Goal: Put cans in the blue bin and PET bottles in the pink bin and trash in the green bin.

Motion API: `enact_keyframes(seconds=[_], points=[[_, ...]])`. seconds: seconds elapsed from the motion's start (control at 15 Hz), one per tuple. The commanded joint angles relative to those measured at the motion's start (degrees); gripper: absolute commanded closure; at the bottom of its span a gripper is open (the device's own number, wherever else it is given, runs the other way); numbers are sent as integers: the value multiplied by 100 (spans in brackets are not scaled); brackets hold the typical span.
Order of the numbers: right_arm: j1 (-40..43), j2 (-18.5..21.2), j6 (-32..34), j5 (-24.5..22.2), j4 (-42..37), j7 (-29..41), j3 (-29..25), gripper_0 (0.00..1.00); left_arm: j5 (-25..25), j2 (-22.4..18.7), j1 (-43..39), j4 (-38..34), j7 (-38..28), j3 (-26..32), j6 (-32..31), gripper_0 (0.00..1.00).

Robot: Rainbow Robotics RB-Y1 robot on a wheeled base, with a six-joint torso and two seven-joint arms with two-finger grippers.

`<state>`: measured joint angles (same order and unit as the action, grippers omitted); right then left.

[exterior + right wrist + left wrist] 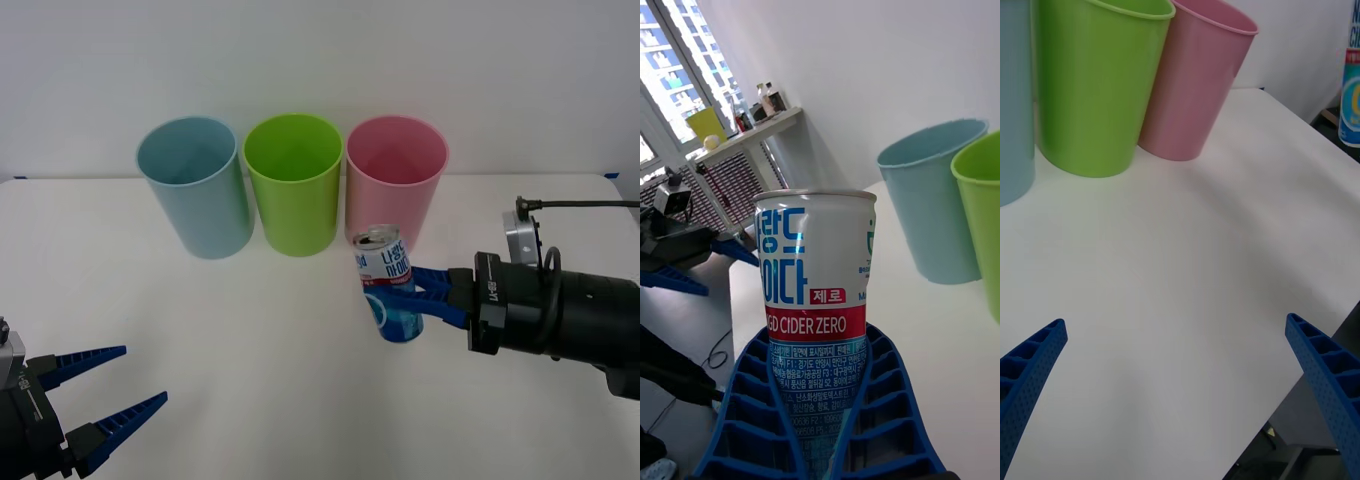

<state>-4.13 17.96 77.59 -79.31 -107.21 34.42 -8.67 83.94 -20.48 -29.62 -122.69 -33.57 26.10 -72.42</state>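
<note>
On the white desk (300,360) the blue bin (195,185), green bin (293,183) and pink bin (393,185) stand in a row at the back. The right pincer (395,292) grips the can (388,284), lifted in front of the pink bin. It should probably carry the can high across both nearer rims, centre it over the blue bin, then release. The left pincer (100,400) waits wide open and empty at the near left.

The slim blue-and-white aluminium drink can (816,300) carries "GD CIDER ZERO" in white on its red stripe, large blue Korean lettering above, and a small red Korean tag
</note>
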Motion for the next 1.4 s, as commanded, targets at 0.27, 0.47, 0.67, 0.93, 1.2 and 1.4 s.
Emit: enact_keyframes(seconds=[0.27,0.47,0.67,0.93,1.2,1.4], points=[[-1318,-390,-1598,-410,-2,645,946,100,0,0,0,0,0,0,0,0],[-1933,-390,-2626,-673,-2,1198,1579,100,0,0,0,0,0,0,0,0],[-2505,-390,-3655,-1254,60,1822,2150,100,0,0,0,0,0,0,0,0],[-3472,-416,-4797,-1631,851,2165,2827,100,0,0,0,0,0,0,0,0],[-4403,-829,-5131,-1930,2160,2156,3003,100,0,0,0,0,0,0,0,0],[-4974,-1163,-5228,-2458,3110,2165,2994,100,0,0,0,0,0,0,0,0]])
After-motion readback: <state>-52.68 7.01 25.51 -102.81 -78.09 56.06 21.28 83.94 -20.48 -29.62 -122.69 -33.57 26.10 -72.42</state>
